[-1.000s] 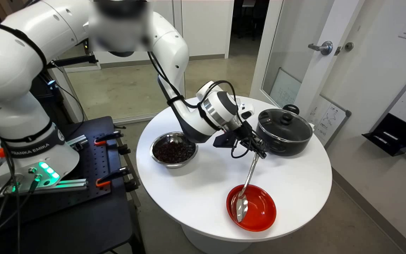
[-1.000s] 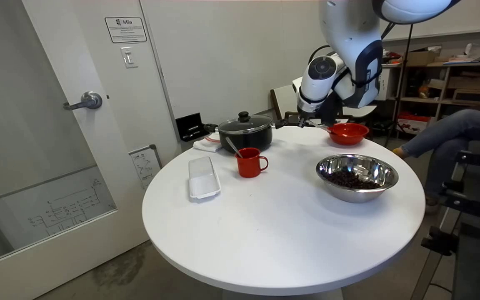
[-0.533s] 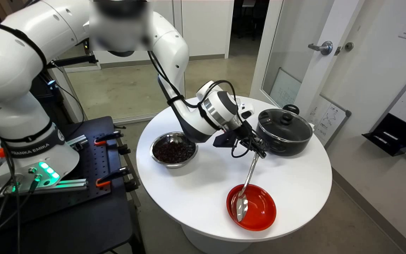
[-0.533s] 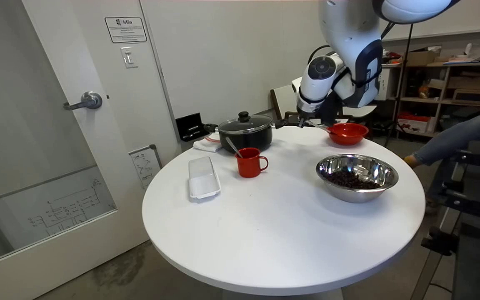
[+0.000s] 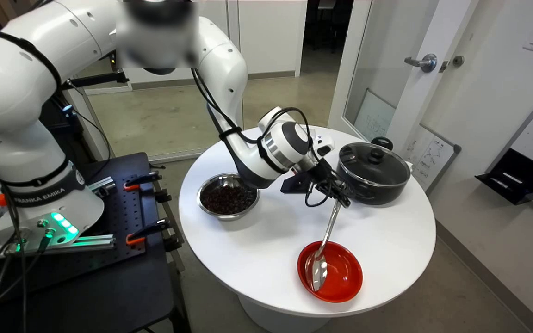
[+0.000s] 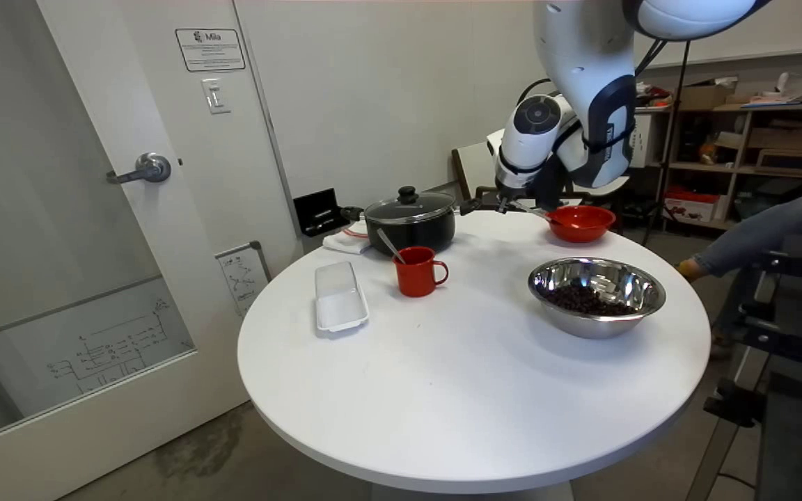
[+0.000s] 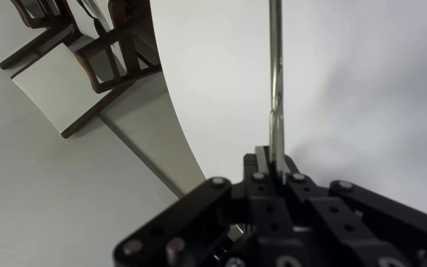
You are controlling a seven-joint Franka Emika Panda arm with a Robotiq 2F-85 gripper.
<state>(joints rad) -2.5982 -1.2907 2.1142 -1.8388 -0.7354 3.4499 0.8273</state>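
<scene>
The black fingers (image 7: 251, 164) are clenched about the handle of a metal serving spoon (image 7: 277, 89); the spoon is held aslant, with its head inside a red bowl (image 5: 346, 277) set near the edge of a round white counter (image 6: 408, 403). Whether the bowl is touched by the spoon cannot be told. As judged from this arrangement, the grasp is complete and the spoon's head is placed within the bowl, while release of the handle is not yet done. Near the fingers, a black cooking pot (image 5: 373, 194) is seen, covered by a glass lid (image 5: 363, 169). Farther off, a red mug (image 6: 415, 278) is shown with a metal utensil (image 6: 386, 241) projecting from it and a white plastic container (image 6: 340, 309) placed near it; dark bean-like pieces (image 6: 582, 299) are contained in a stainless-steel mixing bowl (image 6: 585, 328). Past the counter, wooden-framed chairs (image 7: 61, 89) are glimpsed in the wrist view.
</scene>
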